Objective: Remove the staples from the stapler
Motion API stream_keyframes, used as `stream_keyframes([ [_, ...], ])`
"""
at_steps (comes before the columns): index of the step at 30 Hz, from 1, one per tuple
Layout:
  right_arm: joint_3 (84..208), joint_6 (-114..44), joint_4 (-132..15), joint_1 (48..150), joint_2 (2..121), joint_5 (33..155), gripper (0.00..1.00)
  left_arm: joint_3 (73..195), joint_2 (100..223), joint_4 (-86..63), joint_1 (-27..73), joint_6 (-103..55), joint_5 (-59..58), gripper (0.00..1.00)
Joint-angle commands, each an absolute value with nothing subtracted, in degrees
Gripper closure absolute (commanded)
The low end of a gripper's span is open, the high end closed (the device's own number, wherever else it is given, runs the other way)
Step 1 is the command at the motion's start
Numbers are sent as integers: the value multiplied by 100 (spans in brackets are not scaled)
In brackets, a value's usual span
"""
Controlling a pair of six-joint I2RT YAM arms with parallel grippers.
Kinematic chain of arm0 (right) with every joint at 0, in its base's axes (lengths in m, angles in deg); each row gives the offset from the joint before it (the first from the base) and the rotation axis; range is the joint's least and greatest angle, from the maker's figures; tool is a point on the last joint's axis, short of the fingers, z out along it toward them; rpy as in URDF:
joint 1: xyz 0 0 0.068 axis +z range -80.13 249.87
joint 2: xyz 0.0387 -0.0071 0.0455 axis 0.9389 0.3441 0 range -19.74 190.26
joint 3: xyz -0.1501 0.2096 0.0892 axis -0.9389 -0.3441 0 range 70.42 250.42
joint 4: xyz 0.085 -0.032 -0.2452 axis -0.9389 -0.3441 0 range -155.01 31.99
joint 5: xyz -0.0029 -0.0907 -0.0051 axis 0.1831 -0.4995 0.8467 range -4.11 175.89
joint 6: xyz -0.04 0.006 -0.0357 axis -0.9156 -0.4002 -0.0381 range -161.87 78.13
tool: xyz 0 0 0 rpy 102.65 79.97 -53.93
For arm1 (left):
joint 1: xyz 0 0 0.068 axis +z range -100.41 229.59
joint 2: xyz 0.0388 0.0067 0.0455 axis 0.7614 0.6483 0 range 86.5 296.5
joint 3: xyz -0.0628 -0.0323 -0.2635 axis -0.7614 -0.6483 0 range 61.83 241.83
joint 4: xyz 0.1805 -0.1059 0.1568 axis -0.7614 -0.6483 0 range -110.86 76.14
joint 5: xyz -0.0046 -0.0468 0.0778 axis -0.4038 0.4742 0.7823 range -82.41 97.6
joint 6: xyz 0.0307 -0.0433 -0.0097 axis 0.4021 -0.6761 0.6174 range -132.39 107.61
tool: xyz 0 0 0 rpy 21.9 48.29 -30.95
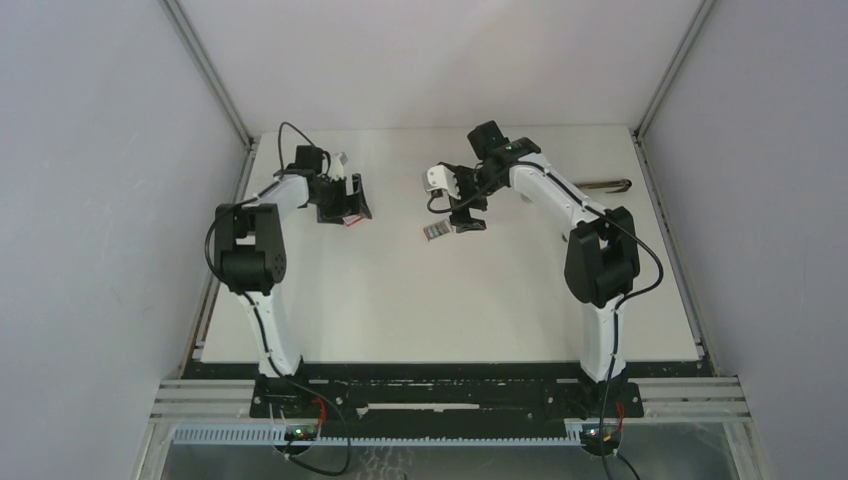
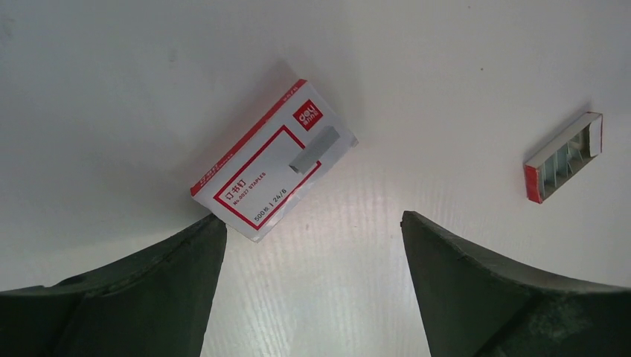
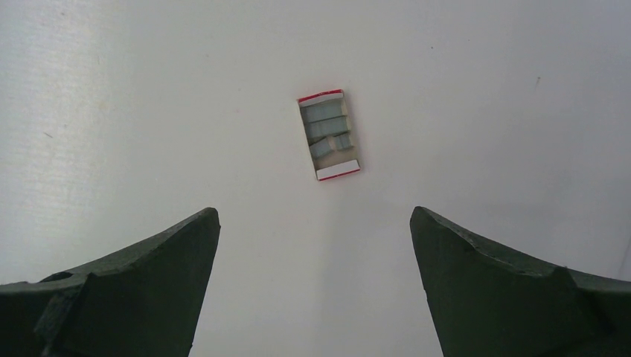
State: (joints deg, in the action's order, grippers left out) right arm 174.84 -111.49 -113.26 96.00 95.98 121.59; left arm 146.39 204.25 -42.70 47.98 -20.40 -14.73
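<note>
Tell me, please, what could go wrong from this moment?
The right gripper is open over the open tray; a bump could scatter its loose staples. The left gripper, also open, hangs by the closed box; lowering there may push or grasp the box, not staples.

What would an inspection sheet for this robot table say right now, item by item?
Surface: white table, flat and matte.
Job's things: grey staples lie in strips in an open red-edged tray; no stapler identified for certain.
Clutter: closed red-and-white staple box below the left arm; thin dark object at the far right edge, too small to identify.
Grippers: left gripper and right gripper both have their jaws wide open and hold nothing.
Cables: black cables run along both arms.
Surroundings: plain pale walls on three sides.
</note>
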Motion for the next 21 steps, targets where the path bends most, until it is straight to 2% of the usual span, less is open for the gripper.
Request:
stream_keyframes([
  [1, 17716, -11750, -11279, 9557, 9770, 12189, 0, 14766, 20414, -4375, 4572, -1910, -1646, 9],
  [6, 18097, -11856, -11382, 9618, 10184, 11834, 0, 14738, 20164, -4361, 4430, -1791, -1696, 7],
  [13, 18311, -12523, -11690, 9644, 10540, 11626, 0, 14854, 19472, -4136, 4856, -1790, -1614, 0],
  [21, 18375, -12311, -11655, 9738, 10583, 11626, 0, 15768, 20243, -4429, 4888, -2116, -1475, 0],
])
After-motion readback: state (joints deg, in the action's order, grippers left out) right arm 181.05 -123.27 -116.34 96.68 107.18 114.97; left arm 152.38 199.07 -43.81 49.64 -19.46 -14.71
